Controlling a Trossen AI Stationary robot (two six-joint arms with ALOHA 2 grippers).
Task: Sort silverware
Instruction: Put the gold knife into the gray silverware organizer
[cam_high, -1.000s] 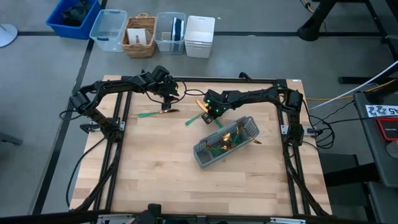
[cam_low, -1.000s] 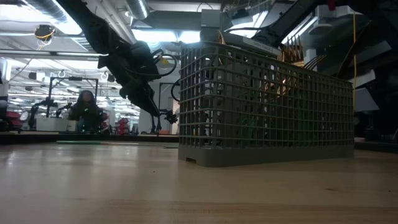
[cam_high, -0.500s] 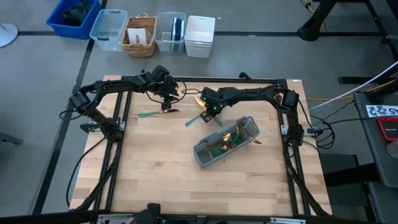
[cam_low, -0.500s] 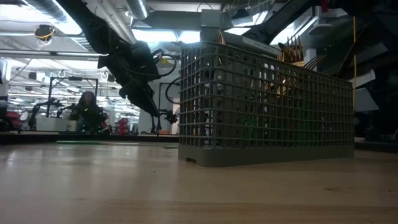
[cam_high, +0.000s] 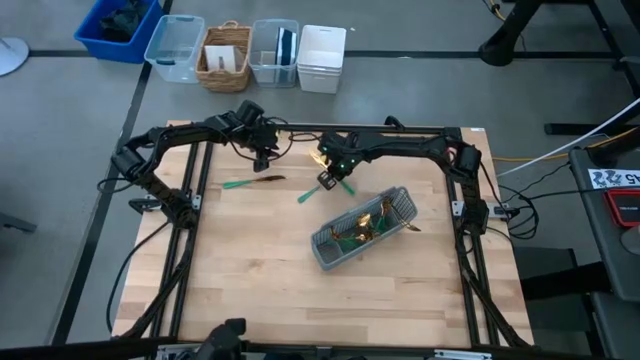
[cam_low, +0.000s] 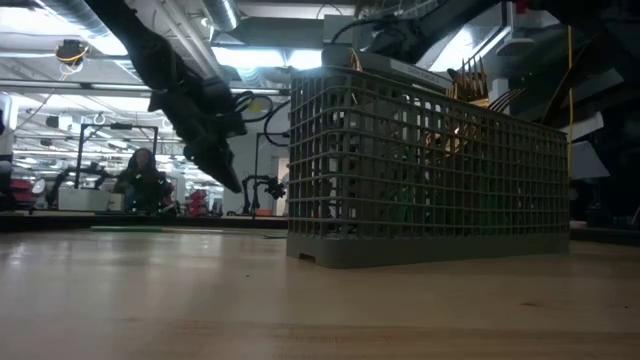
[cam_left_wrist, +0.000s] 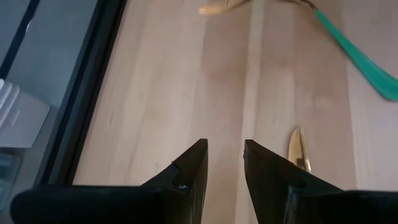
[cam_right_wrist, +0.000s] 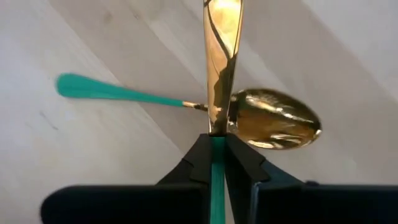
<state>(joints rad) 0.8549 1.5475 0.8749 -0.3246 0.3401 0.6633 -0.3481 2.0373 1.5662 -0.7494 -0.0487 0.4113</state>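
Pale wooden planks make up the surface (cam_high: 250, 280) I'm working over, framed in black rails, with storage bins on the floor beyond its far edge. My right tool (cam_right_wrist: 217, 148) is clamped together on the teal handle of a gold-bladed piece of silverware (cam_right_wrist: 221, 56), probably a knife, though I see it edge-on. It hangs over a gold-bowled, teal-handled spoon (cam_right_wrist: 186, 107) lying flat on the wood near the far rail. So I judge the step in hand is carrying this piece off toward the grey slotted cutlery caddy (cam_high: 360, 230), which sits toward the middle-right and already holds several gold-and-teal pieces.

My left tool (cam_left_wrist: 224, 163) hovers with fingers apart, holding nothing, above bare wood; a gold tip (cam_left_wrist: 298, 149) shows just beside it, and a teal-handled utensil (cam_high: 252, 182) lies nearby.

Next I'd swing the right arm back over the caddy, pick the compartment matching this piece, and lower it handle-down before letting go
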